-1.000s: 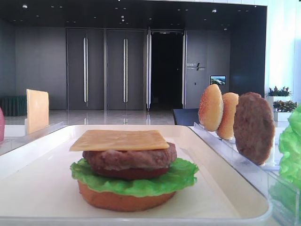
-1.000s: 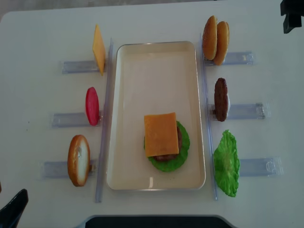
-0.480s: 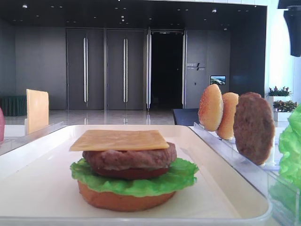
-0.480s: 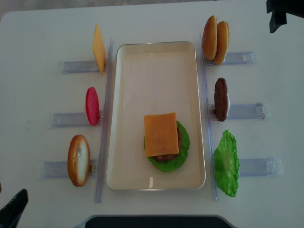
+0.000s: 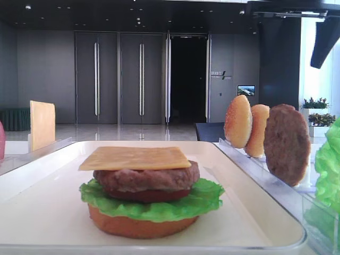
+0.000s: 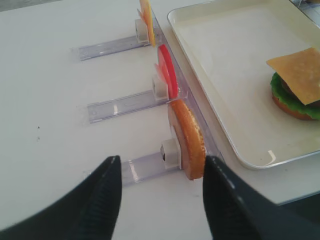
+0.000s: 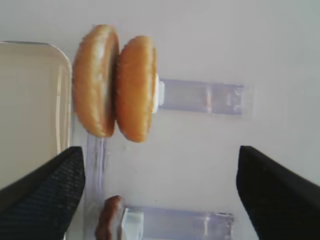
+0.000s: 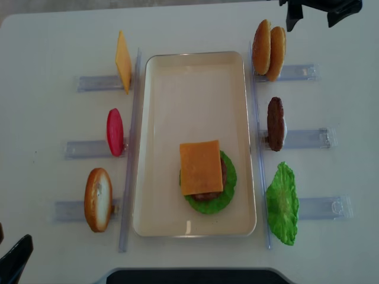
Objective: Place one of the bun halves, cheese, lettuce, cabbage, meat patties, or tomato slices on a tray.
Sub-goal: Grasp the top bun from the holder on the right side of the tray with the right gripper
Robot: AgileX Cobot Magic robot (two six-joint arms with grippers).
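Now the right gripper (image 7: pixel 160 192) hangs over the far right corner of the table, its two dark fingers (image 7: pixel 42 197) spread wide with nothing between them. Looking down through that gap, the pair of bun halves (image 7: pixel 115 82) stands on edge in a clear rack (image 7: pixel 202 96), beyond the fingertips and nearer the left finger than the right; no contact, the fingers are well clear of both buns. Just at the bottom of that view, a meat patty (image 7: pixel 107 220) peeks in on the next rack.

Over on the other side, the left gripper (image 6: pixel 160 192) hangs well above the near left corner, jaws apart and empty. A bun (image 6: pixel 189 139) on edge stands just ahead of the right-hand finger (image 6: pixel 227 200), not touched.

On the white tray (image 8: pixel 192 89) the stack is built toward the near end: bottom bun, lettuce (image 8: pixel 224 192), tomato, patty, and a square of cheese (image 8: pixel 201 167) on top, lying flat. Spare cheese (image 8: pixel 123 61) and a tomato slice (image 8: pixel 115 131) wait upright in the left racks; a loose lettuce leaf (image 8: pixel 282 204) lies on the right.
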